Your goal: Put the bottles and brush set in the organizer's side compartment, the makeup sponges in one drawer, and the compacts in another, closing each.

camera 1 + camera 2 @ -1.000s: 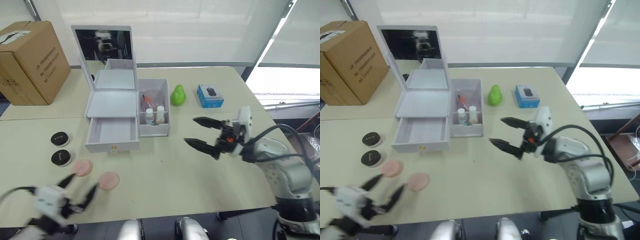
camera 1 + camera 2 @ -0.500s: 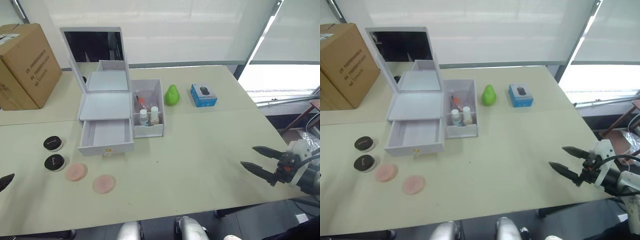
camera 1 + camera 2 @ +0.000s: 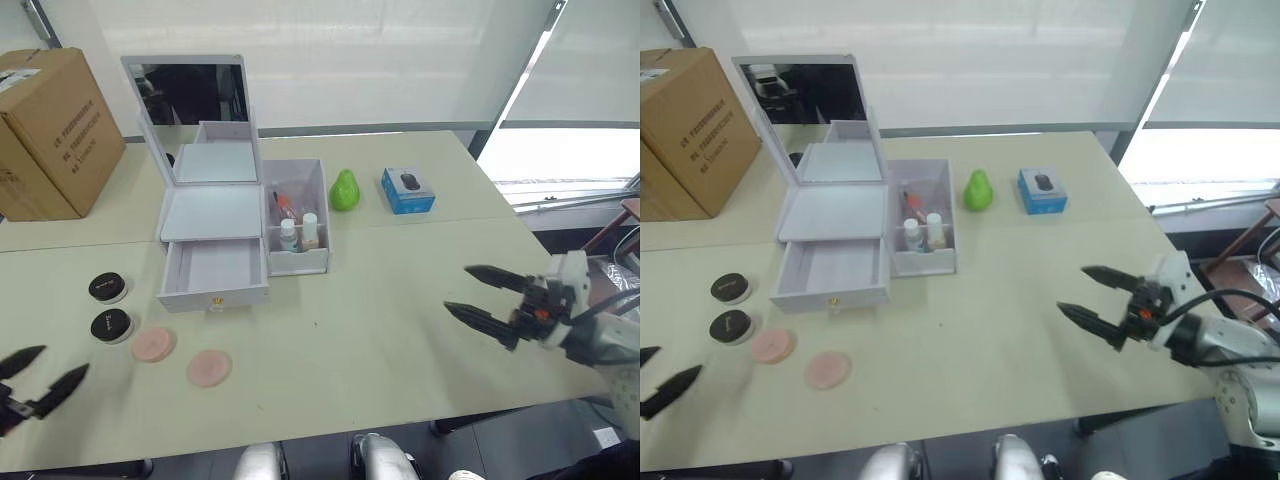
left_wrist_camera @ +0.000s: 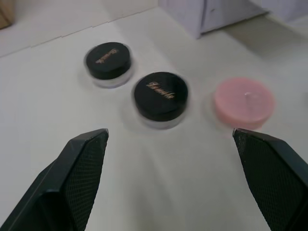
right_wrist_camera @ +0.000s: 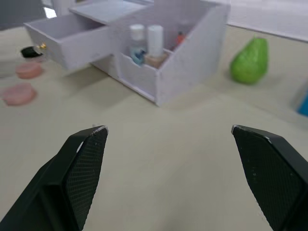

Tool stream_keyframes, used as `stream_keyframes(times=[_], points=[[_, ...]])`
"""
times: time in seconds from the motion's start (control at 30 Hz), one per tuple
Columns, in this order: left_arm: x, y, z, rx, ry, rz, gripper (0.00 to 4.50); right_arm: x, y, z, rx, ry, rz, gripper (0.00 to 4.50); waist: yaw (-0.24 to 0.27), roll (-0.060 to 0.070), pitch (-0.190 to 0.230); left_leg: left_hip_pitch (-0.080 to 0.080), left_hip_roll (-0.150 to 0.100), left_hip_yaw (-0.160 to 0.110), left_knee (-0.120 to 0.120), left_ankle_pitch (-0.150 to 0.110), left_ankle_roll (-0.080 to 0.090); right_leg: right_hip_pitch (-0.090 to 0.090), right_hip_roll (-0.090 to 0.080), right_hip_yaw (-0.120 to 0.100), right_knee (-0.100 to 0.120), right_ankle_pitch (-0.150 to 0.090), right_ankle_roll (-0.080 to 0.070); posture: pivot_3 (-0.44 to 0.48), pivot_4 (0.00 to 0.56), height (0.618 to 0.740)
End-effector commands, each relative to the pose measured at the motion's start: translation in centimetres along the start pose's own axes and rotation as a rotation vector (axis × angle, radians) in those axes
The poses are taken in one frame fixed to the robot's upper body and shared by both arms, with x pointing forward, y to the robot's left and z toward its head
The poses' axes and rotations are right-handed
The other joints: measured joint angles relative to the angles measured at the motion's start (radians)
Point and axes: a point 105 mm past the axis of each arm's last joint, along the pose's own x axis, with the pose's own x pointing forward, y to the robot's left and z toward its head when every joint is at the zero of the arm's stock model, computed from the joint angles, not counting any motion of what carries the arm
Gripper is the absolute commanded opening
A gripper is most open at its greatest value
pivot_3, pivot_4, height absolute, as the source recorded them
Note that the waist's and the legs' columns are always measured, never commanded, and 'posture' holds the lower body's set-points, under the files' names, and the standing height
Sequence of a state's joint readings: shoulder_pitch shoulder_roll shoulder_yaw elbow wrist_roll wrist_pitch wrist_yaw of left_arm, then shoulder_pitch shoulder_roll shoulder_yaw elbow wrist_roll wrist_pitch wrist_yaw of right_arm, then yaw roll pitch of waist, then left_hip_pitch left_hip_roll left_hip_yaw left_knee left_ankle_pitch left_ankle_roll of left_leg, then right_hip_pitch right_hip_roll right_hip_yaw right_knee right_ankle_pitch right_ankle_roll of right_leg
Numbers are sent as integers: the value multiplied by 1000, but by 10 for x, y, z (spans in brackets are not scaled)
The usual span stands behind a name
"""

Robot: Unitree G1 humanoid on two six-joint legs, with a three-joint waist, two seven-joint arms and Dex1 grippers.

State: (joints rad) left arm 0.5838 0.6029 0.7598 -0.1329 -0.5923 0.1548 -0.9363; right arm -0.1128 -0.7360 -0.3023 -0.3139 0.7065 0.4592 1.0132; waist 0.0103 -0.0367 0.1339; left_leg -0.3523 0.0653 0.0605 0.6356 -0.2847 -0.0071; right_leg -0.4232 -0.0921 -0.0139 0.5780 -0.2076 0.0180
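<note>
Counter [image 3: 400, 330], largest item, carries everything. Organizer [image 3: 215, 215] stands well ahead of my left hand [image 3: 38, 385], one drawer [image 3: 213, 272] pulled out and empty. The bottles [image 3: 298, 232] already stand in the side compartment [image 3: 298, 215], ahead of my right hand [image 3: 482, 297]. Compacts [image 4: 161, 96] lie just ahead of my left hand, sponges [image 3: 180, 355] beside them toward the organizer.

Risks, as I judge: a flat sponge may slide under a shallow pinch; reaching for it, my fingers could knock a compact, since they lie close together.

Pose: both hands hover low over the counter, fingers spread wide, holding nothing.
</note>
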Motion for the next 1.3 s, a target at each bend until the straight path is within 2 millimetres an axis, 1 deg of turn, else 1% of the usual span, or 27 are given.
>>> stream_keyframes(times=[0.03, 0.1, 0.17, 0.23, 0.3, 0.33, 0.37, 0.47, 0.6, 0.77, 0.97, 1.17, 1.27, 1.3], points=[[10, -32, 13, -30, -90, 10, 4416, 27, 21, 33, -23, -115, 137, 4500, 2, -2, 0, 0, -1, 0, 0, 0, 0, 1, 1, 0, 0, 0, 0, 0, 150, 740], [18, -72, 3, -105, -89, -49, 4416, 48, 34, 47, -23, -173, 242, 4500, 3, -3, -1, 3, -1, -1, 1, 0, 0, 0, 3, -1, 0, 0, 0, 0, 150, 740], [26, -108, -2, -126, -81, -114, 4416, 64, 44, 58, -27, -212, 330, 4500, 3, -3, -1, 2, -2, -1, 2, 0, 0, 0, 3, 1, 0, 1, 0, 0, 150, 740], [35, -131, -9, -93, -53, -151, 4416, 78, 52, 68, -40, -243, 399, 4500, 5, -3, -2, 0, -4, -2, 3, 0, 0, 0, 3, 1, 0, 1, -1, 0, 150, 740], [44, -143, -17, -55, -25, -169, 4416, 90, 57, 75, -58, -268, 445, 4500, 7, -2, -2, -1, -5, -3, 4, 1, 3, 0, 4, 1, 0, 1, -1, 0, 150, 740], [49, -144, -20, -44, -23, -155, 4416, 94, 59, 78, -65, -277, 468, 4500, 8, -2, -2, -2, -6, -4, 4, 2, 3, 0, 4, 1, 0, 1, -1, 0, 150, 740], [55, -142, -21, -13, -22, -121, 4416, 99, 62, 79, -71, -281, 490, 4500, 9, -2, -2, -2, -6, -5, 4, 4, 8, 1, 4, 1, 0, 1, -1, 0, 150, 740], [66, -137, -20, 43, -37, -61, 4416, 108, 71, 81, -77, -290, 543, 4500, 7, -2, -3, -2, -6, -7, 6, 5, 9, 1, 4, 1, 1, 1, -1, 0, 150, 740], [68, -137, -13, 102, -58, -2, 4416, 117, 82, 78, -79, -284, 601, 4500, 1, -1, -4, -1, -6, -8, 6, 5, 9, 2, 4, 1, 2, 2, -2, 0, 150, 740], [73, -149, -12, 97, -44, -29, 4416, 121, 87, 78, -77, -295, 617, 4500, 3, -1, -5, -1, -6, -7, 7, 5, 9, 1, 4, 0, 2, 2, -2, 0, 150, 740], [84, -148, -2, 68, -44, -17, 4416, 122, 86, 79, -71, -297, 607, 4500, 2, -1, -5, -2, -6, -7, 6, 5, 9, 1, 3, 0, 2, 2, -2, 0, 150, 740], [86, -146, 0, 28, -24, -26, 4416, 121, 87, 79, -73, -294, 604, 4500, 0, -1, -6, -1, -6, -8, 7, 5, 9, 4, 5, 2, 5, 3, -3, 0, 150, 740], [85, -145, -3, 18, -3, -31, 3853, 120, 87, 80, -75, -297, 602, 4500, 1, -1, -6, -1, -6, -8, 8, 5, 9, 2, 5, 2, 7, 3, -3, 0, 150, 740], [83, -144, -7, 13, 13, -27, 3511, 120, 87, 81, -73, -301, 602, 4500, 1, -1, -6, 0, -6, -8, 8, 5, 9, 1, 5, 1, 7, 2, -3, 0, 150, 740]])
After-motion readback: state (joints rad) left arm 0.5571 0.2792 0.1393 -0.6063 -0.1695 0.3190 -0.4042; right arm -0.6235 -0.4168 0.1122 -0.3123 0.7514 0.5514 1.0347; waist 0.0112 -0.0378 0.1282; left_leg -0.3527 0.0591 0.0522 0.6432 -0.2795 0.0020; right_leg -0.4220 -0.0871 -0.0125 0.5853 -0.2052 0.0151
